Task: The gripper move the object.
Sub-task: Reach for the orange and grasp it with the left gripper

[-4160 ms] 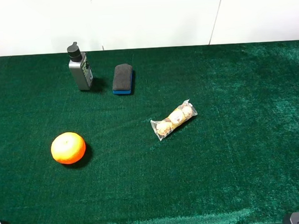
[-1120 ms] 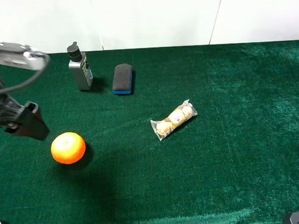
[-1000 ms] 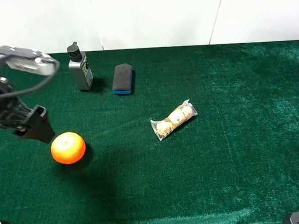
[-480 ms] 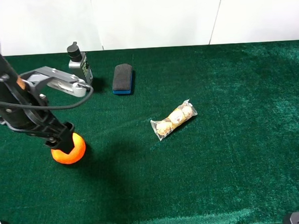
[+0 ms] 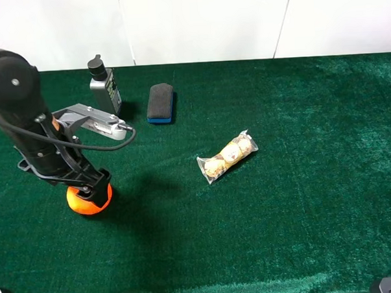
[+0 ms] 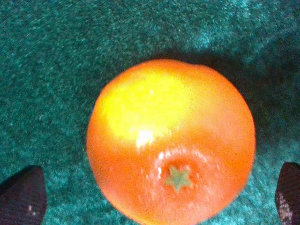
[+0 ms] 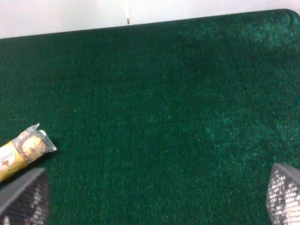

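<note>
The object, a round bright orange fruit (image 5: pixel 81 203), lies on the green cloth at the front left. My left gripper (image 5: pixel 93 185) is right over it, at the end of the thick arm, and hides its top. In the left wrist view the orange (image 6: pixel 171 140) fills the frame, stem dimple up. The left gripper (image 6: pixel 154 199) is open, with one black fingertip (image 6: pixel 21 197) on each side of the fruit and a gap to it. My right gripper (image 7: pixel 153 197) is open and empty over bare cloth.
A grey bottle with a black cap (image 5: pixel 105 89) and a black-and-blue eraser (image 5: pixel 160 102) stand at the back left. A clear packet of three beige balls (image 5: pixel 227 157) lies mid-table and also shows in the right wrist view (image 7: pixel 21 152). A white wall runs behind the table.
My left arm came in from the left and dropped over the orange, its fingers now on either side of it. The orange has not moved.
</note>
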`<act>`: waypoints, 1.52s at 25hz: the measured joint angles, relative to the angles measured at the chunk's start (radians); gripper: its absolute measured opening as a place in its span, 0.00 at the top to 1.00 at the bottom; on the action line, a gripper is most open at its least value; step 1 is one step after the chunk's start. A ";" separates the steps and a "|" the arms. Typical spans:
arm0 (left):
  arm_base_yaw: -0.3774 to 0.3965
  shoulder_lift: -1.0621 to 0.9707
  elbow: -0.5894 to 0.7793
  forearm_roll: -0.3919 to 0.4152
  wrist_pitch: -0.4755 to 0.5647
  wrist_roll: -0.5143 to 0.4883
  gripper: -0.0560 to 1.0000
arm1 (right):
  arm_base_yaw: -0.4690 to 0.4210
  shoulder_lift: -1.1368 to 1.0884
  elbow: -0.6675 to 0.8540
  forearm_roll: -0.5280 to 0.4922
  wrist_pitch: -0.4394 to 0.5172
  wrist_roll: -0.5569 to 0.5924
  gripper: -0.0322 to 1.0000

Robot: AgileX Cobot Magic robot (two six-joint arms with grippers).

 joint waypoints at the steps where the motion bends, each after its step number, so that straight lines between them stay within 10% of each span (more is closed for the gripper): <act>1: 0.000 0.009 0.000 -0.001 -0.010 0.000 0.01 | 0.000 0.000 0.000 0.000 0.000 0.000 0.30; 38: 0.000 0.087 -0.001 -0.009 -0.095 -0.001 0.19 | 0.000 0.000 0.000 0.000 0.000 0.000 0.30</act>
